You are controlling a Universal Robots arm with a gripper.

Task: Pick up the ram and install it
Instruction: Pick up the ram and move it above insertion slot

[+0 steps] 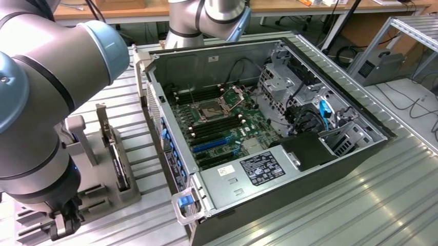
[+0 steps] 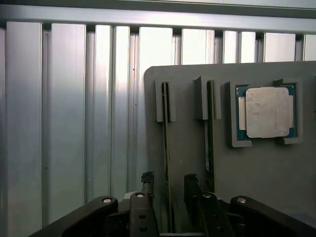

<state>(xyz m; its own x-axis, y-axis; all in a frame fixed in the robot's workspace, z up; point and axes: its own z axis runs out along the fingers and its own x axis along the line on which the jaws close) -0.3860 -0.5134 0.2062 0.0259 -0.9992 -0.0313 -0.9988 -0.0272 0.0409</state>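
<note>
my jaws are spread, one either side of the ram standing in the grey holder.

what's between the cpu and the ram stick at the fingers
In the wrist view, a second ram stick stands on edge in its own slot of the grey holder, between the ram at the fingers and the CPU.

The table is shining silver with stripes, the holder is showing plain grey, the ram is showing dark green, the gripper is showing black.
</note>
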